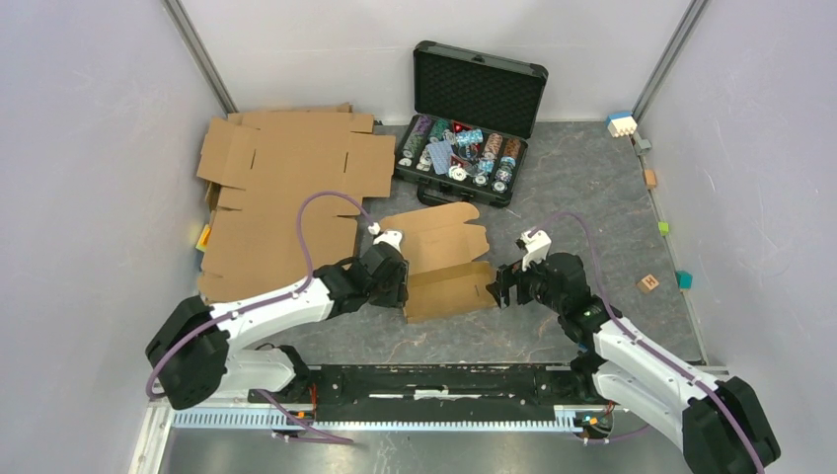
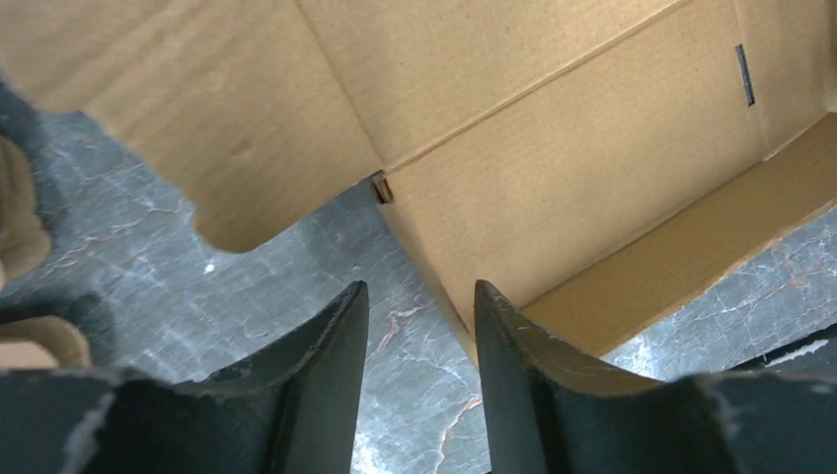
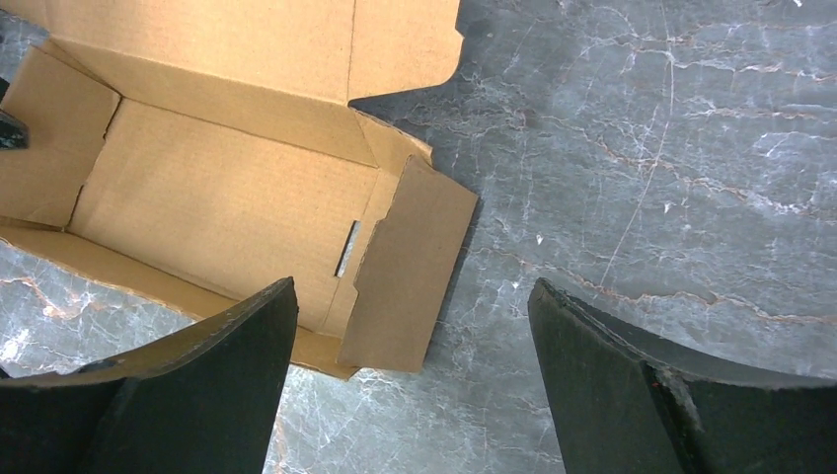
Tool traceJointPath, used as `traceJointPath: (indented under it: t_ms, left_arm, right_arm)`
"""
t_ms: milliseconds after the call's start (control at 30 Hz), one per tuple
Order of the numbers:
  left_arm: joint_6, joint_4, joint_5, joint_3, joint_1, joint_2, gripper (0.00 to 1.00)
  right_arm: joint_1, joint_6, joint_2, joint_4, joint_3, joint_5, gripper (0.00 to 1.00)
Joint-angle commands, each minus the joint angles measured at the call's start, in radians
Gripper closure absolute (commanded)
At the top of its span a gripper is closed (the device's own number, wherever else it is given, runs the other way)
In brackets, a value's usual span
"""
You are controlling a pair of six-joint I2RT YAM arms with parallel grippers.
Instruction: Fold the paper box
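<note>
The paper box (image 1: 444,259) is a small brown mailer in the middle of the table, partly folded into a tray. Its front wall stands up and its lid lies open toward the back. My left gripper (image 1: 402,289) is at the box's left end. In the left wrist view (image 2: 419,288) it is open, with the box's left wall (image 2: 553,168) just ahead, beside the right finger (image 2: 503,341). My right gripper (image 1: 497,288) is at the right end. In the right wrist view (image 3: 410,291) it is wide open and empty. The box (image 3: 217,197) has its right side flap (image 3: 410,267) tilted inward.
Bigger flat cardboard sheets (image 1: 281,188) lie at the back left. A black foam-lined case of chips (image 1: 474,109) stands open at the back. Small coloured blocks (image 1: 648,283) lie along the right wall. Grey walls close in both sides.
</note>
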Motion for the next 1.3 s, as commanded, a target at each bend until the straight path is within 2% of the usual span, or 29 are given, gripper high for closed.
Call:
traceJointPath:
  t_ms: [0,100,367,567,733,1033,1267]
  left_arm:
    - [-0.043,0.082,0.039,0.007,0.004,0.054,0.54]
    - [-0.027,0.048,0.015,0.025,0.004,0.075,0.63]
    - [0.026,-0.02,-0.059,0.055,0.003,0.067,0.81]
    - [0.019,0.023,-0.095,0.031,-0.003,0.056,0.84]
    - [-0.011,0.119,-0.117,-0.042,-0.01,0.011,0.87]
    - [-0.047,0.146,-0.242,-0.086,-0.019,-0.013,0.9]
    - [-0.046,0.121,-0.273,-0.073,-0.019,0.019,0.92]
  right_arm:
    - [0.001,-0.035,-0.012,0.0,0.017,0.014,0.08]
    - [0.01,-0.036,-0.007,-0.017,0.025,0.047,0.09]
    - [0.087,0.003,-0.023,-0.009,0.046,0.083,0.1]
    - [0.199,0.113,-0.06,0.031,0.02,0.199,0.11]
    - [0.257,0.186,-0.064,0.013,0.026,0.269,0.04]
    - [0.324,0.155,0.049,-0.08,0.079,0.375,0.02]
    - [0.323,0.101,-0.004,-0.205,0.08,0.515,0.02]
